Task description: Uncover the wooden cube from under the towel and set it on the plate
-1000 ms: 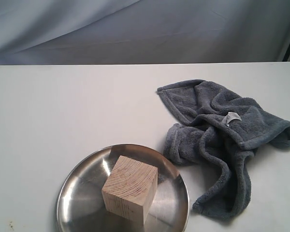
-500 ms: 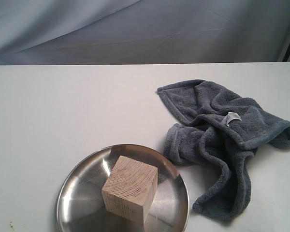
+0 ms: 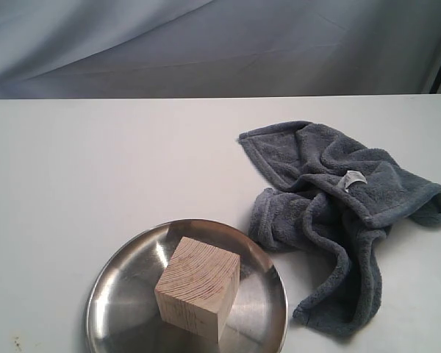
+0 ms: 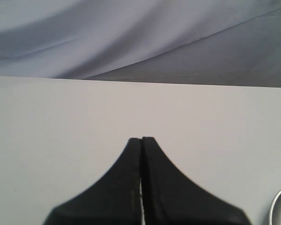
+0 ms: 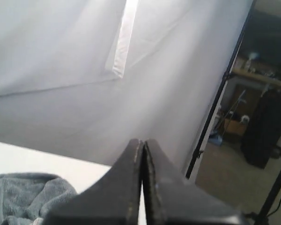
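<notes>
Pale, matte surface (image 3: 95,162), evenly lit, with a few small dark specks (image 3: 16,340) near the front left corner. At the front, left of centre: plate (image 3: 112,273), shiny, cut off by the lower edge of the exterior view. Inside it, toward the right half: wooden cube (image 3: 198,288), resting on the plate floor, turned edge-on to the camera, curved grain lines on the top face. To the right of the plate, just beside its rim, contact not discernible: towel (image 3: 338,213), crumpled in a loose heap, white tag (image 3: 353,179) facing up. Behind the surface: grey-blue backdrop cloth (image 3: 206,44) in long soft folds across the whole far side. Above the surface, left gripper (image 4: 141,140): jaws pressed tip to tip, holding nothing, a sliver of plate rim at one edge of its wrist view. Raised higher, right gripper (image 5: 143,141): jaws likewise closed and empty, towel corner below. Past the backdrop's end: dark stand pole (image 5: 218,112), then a dim room with blurred shelving (image 5: 262,77) and clutter.
</notes>
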